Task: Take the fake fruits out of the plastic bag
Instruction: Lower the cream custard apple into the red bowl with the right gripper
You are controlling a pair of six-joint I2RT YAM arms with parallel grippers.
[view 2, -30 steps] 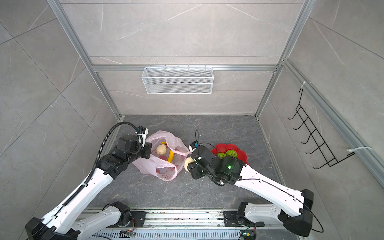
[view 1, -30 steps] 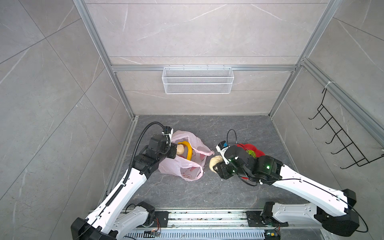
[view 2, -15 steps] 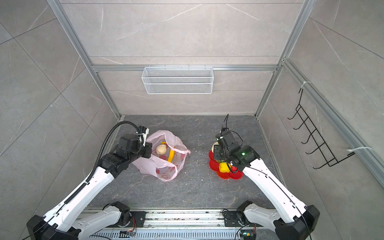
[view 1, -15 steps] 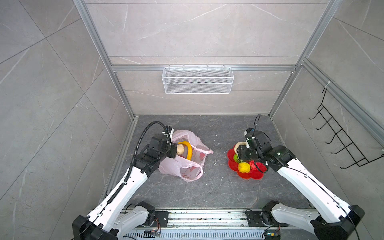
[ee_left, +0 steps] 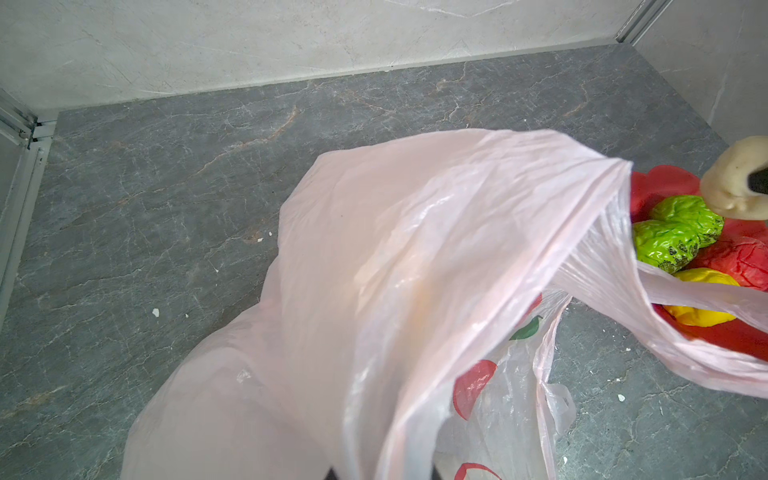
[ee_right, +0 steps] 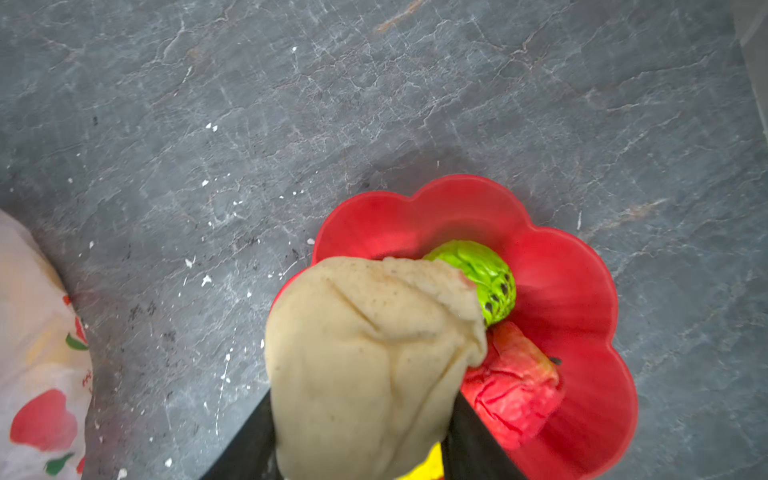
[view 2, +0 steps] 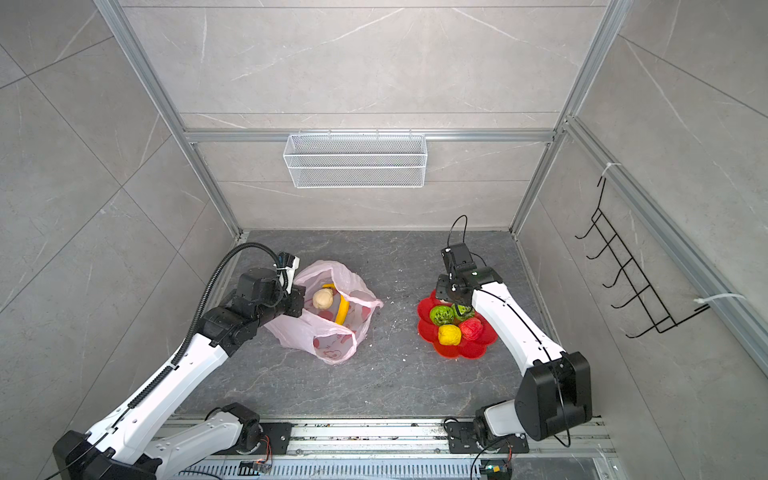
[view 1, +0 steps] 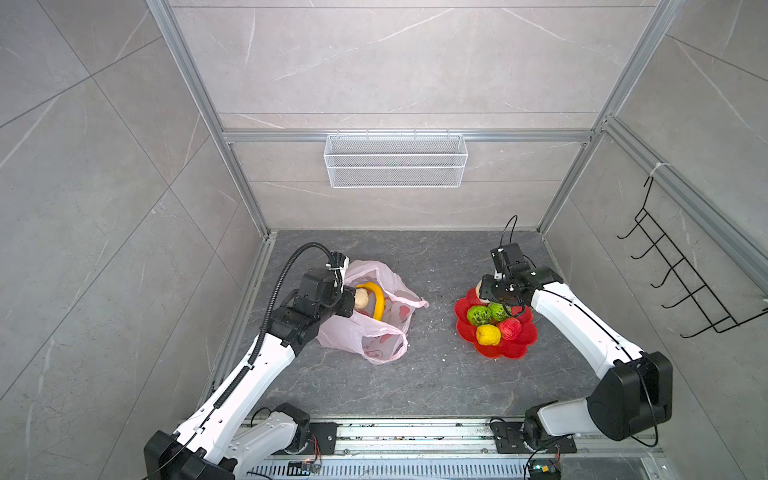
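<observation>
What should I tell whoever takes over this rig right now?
Left end effector: shut on the plastic bag at its rim, holding the mouth open.
Right end effector: shut on a cream lump, over the edge of the red plate.
Done: green ball, second green ball, yellow lump and red fruit lie on the plate.
Left: set the held lump down, then take out the banana and the other cream lump, both inside the bag.
</observation>
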